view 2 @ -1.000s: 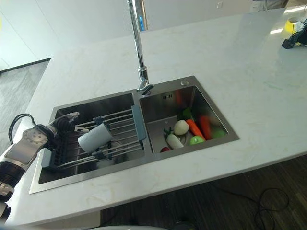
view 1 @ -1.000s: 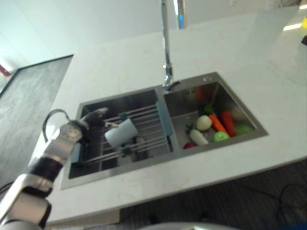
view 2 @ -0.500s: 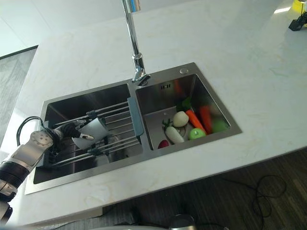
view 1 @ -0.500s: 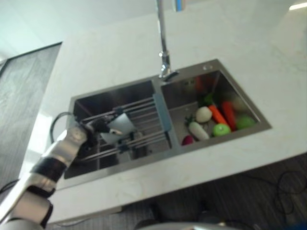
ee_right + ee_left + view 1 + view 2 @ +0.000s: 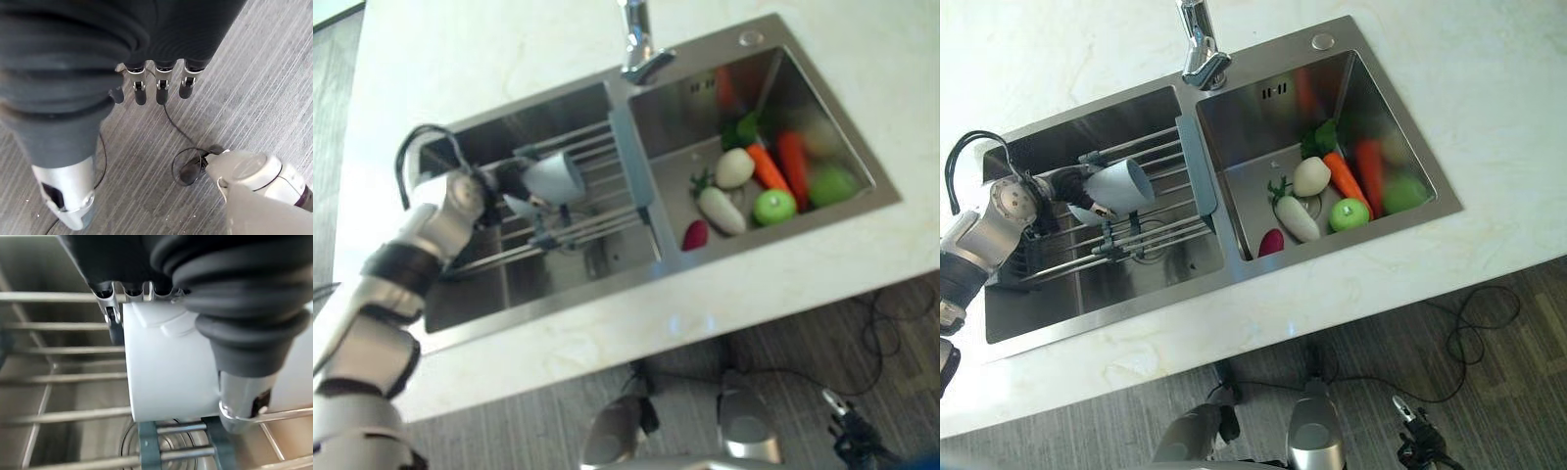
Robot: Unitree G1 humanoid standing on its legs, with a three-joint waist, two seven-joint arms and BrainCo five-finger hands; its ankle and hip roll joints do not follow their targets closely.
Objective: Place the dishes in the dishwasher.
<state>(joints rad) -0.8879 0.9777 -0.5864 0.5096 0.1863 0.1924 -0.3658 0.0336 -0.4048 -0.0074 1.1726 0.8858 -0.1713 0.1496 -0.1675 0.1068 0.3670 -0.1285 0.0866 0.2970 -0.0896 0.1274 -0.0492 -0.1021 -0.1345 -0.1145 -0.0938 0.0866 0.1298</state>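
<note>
A white cup point(image 5: 553, 178) lies tilted on its side over the wire rack point(image 5: 597, 223) in the sink's left basin point(image 5: 1087, 294), mouth towards the middle divider. My left hand point(image 5: 1016, 203) comes in from the left and is closing on the cup point(image 5: 166, 367); in the left wrist view the fingers point(image 5: 115, 323) curl over one side and the thumb point(image 5: 242, 396) is over the other. The rack's bars run just beneath the cup. My right hand point(image 5: 161, 93) hangs low over the floor, fingers relaxed and holding nothing.
The right basin point(image 5: 842, 211) holds vegetables and fruit: a white radish point(image 5: 720, 209), a carrot point(image 5: 766, 166), a green apple point(image 5: 773, 206) and a red piece point(image 5: 695, 234). The faucet point(image 5: 637, 54) stands behind the divider. White countertop point(image 5: 636, 333) surrounds the sink.
The camera has tilted downward. My left hand reached the cup, began to close round it and turned its mouth toward the divider.
</note>
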